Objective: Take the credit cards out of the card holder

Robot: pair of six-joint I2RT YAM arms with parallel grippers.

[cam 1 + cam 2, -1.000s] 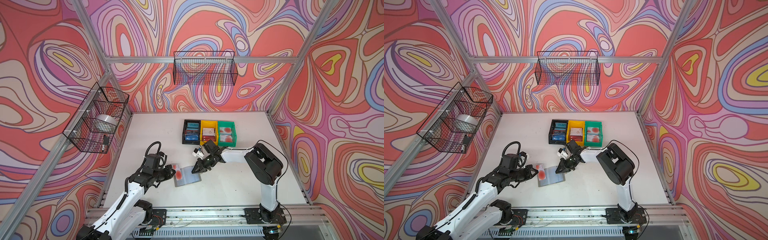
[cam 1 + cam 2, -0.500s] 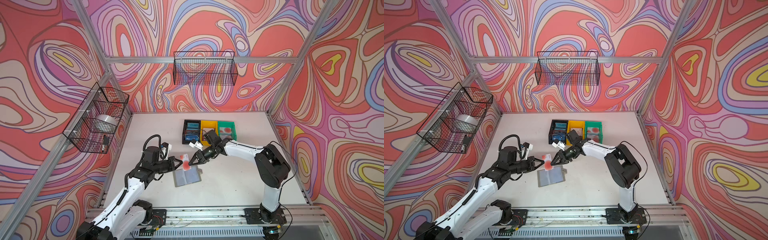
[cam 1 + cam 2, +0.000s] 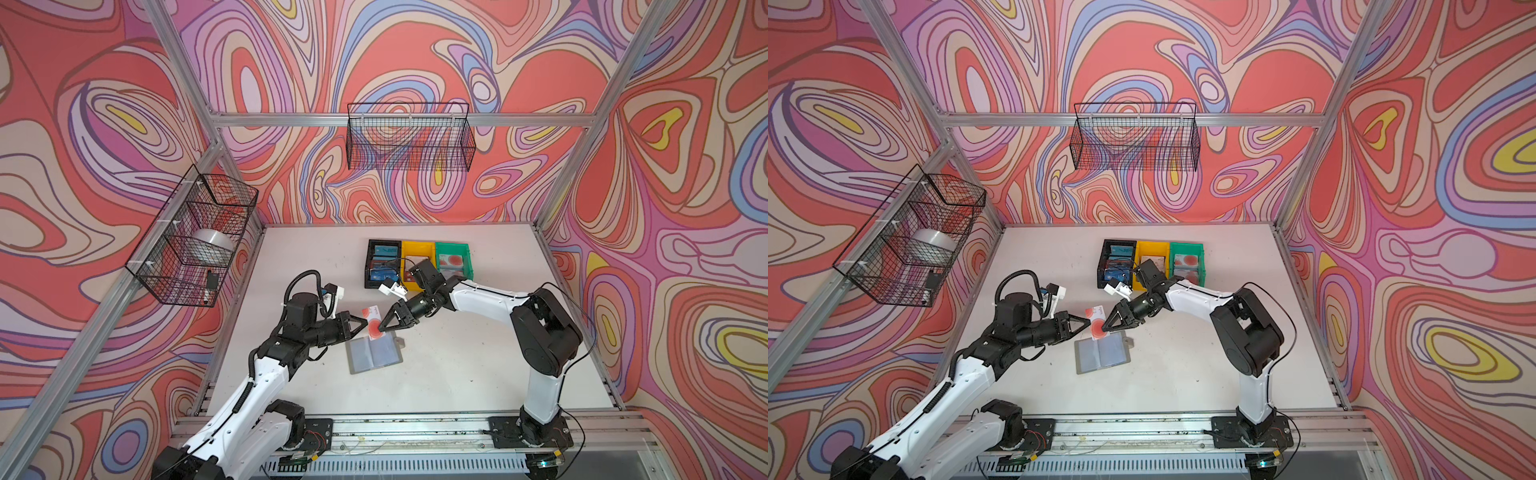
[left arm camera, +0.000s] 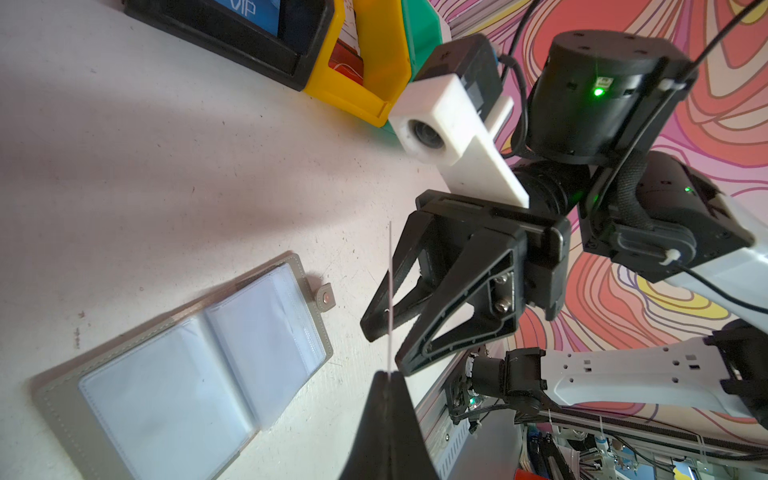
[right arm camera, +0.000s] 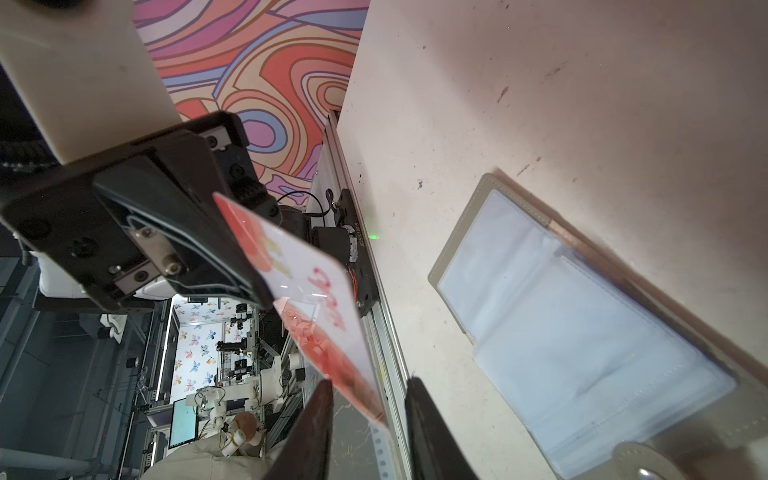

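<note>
The card holder [image 3: 374,354] [image 3: 1102,355] lies open and flat on the white table, its clear pockets [image 5: 582,324] looking empty and its snap tab [image 4: 325,297] pointing to the right. My left gripper [image 3: 365,322] [image 4: 387,376] is shut on one of the credit cards [image 3: 372,323] [image 3: 1096,321], a pale one with a red circle, held in the air just above the holder's far edge. My right gripper [image 3: 380,328] [image 5: 370,384] faces it, open, with a jaw on either side of the card's free end [image 5: 357,386]; a gap shows on both sides.
Black bin [image 3: 369,266], yellow bin [image 3: 417,245] and green bin [image 3: 469,262] stand in a row behind the grippers, with cards inside. Wire baskets hang on the back wall [image 3: 409,137] and the left wall [image 3: 195,237].
My left gripper lifted the card from the holder's left side up into the air. My right gripper left the holder's right edge, came to the card and opened round its end.
</note>
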